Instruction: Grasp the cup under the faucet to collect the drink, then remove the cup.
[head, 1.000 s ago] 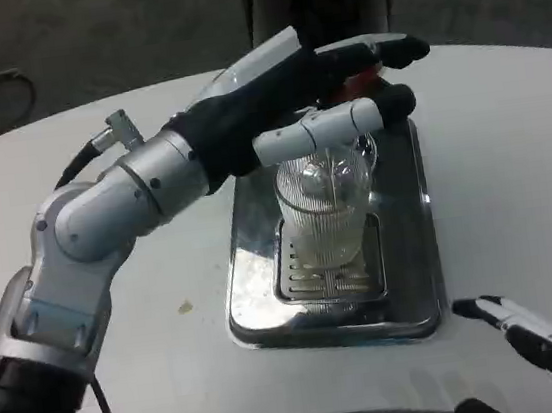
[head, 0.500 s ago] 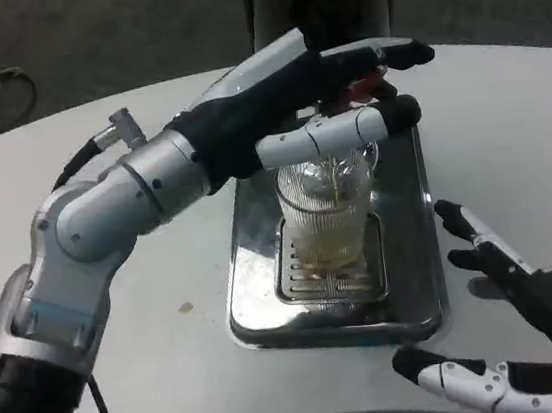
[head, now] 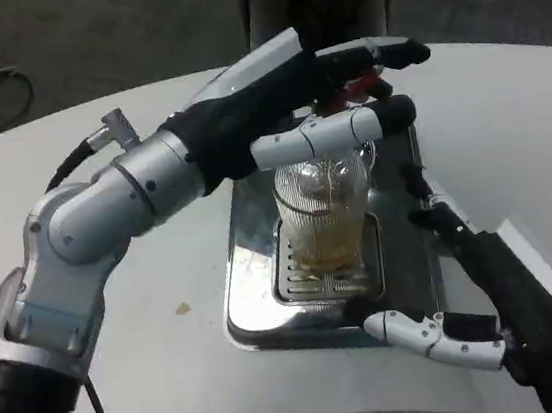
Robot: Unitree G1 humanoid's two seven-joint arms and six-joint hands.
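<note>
The right hand (head: 468, 294) has risen from the lower right, fingers spread just beside the cup (head: 323, 211) (not touching). Left hand (head: 292, 94) stretches flat above the cup, mid-frame on the steel tray (head: 257, 299), amber liquid inside.

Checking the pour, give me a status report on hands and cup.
Left hand over the faucet, right hand open beside tray. Ribbed glass cup on grate, partly filled. Nothing blocking.
</note>
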